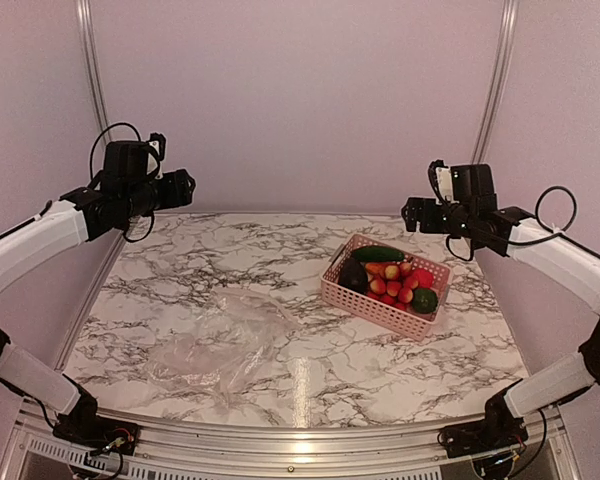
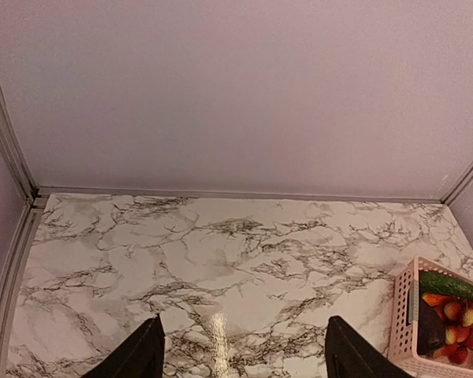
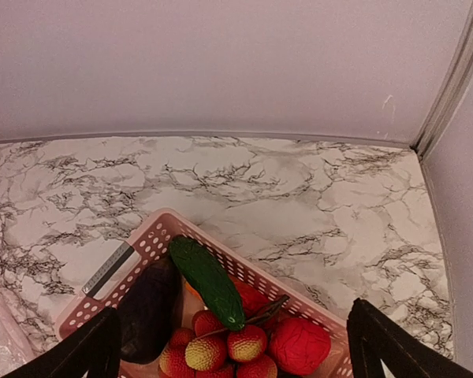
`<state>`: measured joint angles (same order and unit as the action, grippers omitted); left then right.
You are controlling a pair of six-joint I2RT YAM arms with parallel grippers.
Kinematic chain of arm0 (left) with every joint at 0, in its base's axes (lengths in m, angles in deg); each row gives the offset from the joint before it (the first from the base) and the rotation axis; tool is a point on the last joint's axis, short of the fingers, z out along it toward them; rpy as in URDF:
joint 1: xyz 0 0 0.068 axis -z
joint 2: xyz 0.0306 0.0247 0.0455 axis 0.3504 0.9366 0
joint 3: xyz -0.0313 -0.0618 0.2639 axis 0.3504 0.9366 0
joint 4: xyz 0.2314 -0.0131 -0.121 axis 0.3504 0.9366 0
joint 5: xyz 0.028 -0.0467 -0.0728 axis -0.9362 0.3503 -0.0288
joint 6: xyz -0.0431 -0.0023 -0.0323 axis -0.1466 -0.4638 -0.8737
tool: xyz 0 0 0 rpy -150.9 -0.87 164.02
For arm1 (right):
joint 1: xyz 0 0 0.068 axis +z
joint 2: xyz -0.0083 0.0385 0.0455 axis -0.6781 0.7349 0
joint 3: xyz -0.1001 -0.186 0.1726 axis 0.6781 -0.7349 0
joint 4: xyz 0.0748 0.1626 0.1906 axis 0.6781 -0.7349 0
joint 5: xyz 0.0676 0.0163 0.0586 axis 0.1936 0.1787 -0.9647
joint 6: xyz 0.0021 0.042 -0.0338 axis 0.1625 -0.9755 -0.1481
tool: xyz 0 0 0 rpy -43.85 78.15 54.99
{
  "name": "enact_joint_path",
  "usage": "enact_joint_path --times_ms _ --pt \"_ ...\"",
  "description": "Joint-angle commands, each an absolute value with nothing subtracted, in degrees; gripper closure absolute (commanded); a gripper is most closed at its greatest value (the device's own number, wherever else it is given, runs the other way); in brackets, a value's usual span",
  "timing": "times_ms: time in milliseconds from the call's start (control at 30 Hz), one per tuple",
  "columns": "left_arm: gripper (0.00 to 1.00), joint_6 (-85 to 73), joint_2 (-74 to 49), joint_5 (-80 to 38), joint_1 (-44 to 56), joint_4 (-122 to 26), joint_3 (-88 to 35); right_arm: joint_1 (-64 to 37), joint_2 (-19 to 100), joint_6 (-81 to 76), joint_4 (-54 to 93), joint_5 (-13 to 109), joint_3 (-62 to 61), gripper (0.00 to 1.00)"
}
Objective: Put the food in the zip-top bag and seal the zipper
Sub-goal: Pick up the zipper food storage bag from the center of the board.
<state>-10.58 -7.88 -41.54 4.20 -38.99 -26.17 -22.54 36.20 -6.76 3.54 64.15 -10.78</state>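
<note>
**Marble table: stock on view, both arms raised**

Item 1. Table (image 1: 160, 290), white marble pattern with grey veins, pale walls behind and at the sides.

Item 2. Bag (image 1: 230, 335), clear and crinkled, lying flat on the table left of centre, toward the near edge. I see nothing inside it. I cannot make out its zipper or which way the mouth faces.

Item 3. Basket (image 1: 375, 308), pink and slotted, standing on the right half of the table, turned at an angle and a little apart from the bag. All the food I can see lies in it:
- cucumber (image 1: 378, 254), green, lying across the far end;
- aubergine (image 1: 353, 275), dark, at the left corner, just beside the cucumber;
- berries (image 1: 392, 288), red-pink, heaped in the middle;
- red ball (image 3: 299, 345), rough-skinned, touching the berries on the right;
- green piece (image 1: 424, 299), round, at the near right corner;
- orange piece (image 1: 373, 268), mostly hidden under the cucumber.

Item 4. Left gripper (image 2: 244, 323), held high over the far left of the table. Its fingers are partly open and grasp nothing.

Item 5. Right gripper (image 3: 236, 309), held high above the far side of the basket. Its fingers are spread wide, clear of the food, with nothing between them.
</note>
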Motion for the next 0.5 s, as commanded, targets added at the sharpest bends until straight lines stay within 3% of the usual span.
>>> enact_joint_path --times_ms 0,133,333,467 --pt "0.3 -14.5 -8.2 -41.0 10.0 -30.2 -23.9 -21.7 37.5 -7.0 5.6 64.9 -11.4 0.04" --pt "0.29 -20.1 -9.0 -39.0 14.4 -23.6 -21.0 -21.5 37.7 -3.3 7.1 60.9 -12.6 0.06" --pt "0.28 -24.4 -10.4 -38.1 19.0 -14.0 -16.6 -21.2 45.2 -0.1 1.4 53.1 -7.6 0.27" --pt "0.25 -27.8 -12.6 -37.8 20.5 -8.9 -13.7 -18.7 48.9 -0.6 1.2 47.9 -5.7 0.33"
